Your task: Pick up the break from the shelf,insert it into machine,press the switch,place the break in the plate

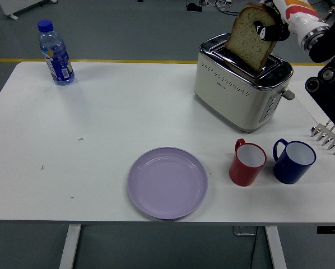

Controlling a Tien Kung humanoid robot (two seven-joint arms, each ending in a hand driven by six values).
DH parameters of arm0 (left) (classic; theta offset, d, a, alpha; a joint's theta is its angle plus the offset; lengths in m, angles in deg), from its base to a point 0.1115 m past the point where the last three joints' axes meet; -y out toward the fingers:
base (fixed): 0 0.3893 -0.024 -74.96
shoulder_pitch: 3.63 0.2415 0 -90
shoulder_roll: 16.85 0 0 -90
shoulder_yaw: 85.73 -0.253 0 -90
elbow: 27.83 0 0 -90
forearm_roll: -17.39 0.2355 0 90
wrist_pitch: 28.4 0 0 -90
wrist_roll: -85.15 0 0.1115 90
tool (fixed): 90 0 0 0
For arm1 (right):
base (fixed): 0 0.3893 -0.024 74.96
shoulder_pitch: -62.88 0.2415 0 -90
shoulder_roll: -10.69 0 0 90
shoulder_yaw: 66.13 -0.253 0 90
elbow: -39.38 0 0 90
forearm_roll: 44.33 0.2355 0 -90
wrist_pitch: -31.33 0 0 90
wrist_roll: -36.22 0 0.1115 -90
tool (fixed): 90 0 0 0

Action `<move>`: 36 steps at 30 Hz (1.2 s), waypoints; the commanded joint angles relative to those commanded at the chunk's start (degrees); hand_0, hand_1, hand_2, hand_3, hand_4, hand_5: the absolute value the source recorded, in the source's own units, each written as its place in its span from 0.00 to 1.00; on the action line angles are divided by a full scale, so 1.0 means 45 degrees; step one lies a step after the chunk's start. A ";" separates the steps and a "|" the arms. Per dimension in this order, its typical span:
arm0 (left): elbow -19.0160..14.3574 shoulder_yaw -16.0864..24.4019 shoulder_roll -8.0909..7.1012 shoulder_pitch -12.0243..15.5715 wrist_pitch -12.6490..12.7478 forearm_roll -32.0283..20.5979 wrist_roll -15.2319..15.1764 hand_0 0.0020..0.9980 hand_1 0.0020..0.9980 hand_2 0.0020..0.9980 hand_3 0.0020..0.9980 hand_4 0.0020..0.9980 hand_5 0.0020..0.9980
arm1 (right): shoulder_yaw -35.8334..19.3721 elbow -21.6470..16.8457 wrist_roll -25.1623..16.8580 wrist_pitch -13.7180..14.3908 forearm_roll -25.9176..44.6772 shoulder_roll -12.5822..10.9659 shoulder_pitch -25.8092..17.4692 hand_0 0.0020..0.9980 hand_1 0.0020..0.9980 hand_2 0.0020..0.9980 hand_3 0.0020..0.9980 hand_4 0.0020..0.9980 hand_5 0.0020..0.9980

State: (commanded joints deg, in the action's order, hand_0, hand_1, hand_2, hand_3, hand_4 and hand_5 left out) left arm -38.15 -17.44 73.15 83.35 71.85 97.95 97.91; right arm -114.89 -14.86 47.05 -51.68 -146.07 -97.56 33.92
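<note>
A slice of brown bread [250, 38] hangs tilted over the cream and chrome toaster [240, 84] at the back right of the table. Its lower edge sits at the toaster's top slots. My right hand [270, 26] comes in from the upper right and is shut on the bread's top right corner, black fingers pinching it. The toaster's lever [289, 94] sticks out on its right end. A lilac plate [167, 182] lies empty near the table's front edge. The left hand does not show.
A red mug [247, 162] and a blue mug [293, 161] stand in front of the toaster. A metal rack [330, 135] pokes in at the right edge. A water bottle [55, 52] stands at the back left.
</note>
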 joint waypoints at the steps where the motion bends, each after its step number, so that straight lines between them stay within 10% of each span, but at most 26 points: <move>1: 0.0000 0.0022 0.0000 -0.0003 -0.0002 0.0032 0.0003 0.61 0.49 0.46 0.57 0.38 0.91 | -0.0014 0.0028 -0.0006 0.0016 0.0006 0.0011 -0.0015 0.02 0.10 0.23 0.33 0.21 0.00; 36: 0.0000 0.0174 0.0000 -0.0112 -0.0021 0.0344 0.0047 0.61 0.49 0.46 0.57 0.36 0.90 | -0.0249 0.1243 -0.0381 0.0618 -0.0311 0.0710 -0.0096 0.02 0.10 0.23 0.33 0.21 0.00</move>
State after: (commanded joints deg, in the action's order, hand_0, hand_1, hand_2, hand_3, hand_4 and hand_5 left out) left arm -38.15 -16.66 73.15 82.84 71.76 99.49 98.12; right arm -116.01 -9.26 45.33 -48.90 -147.47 -94.36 33.48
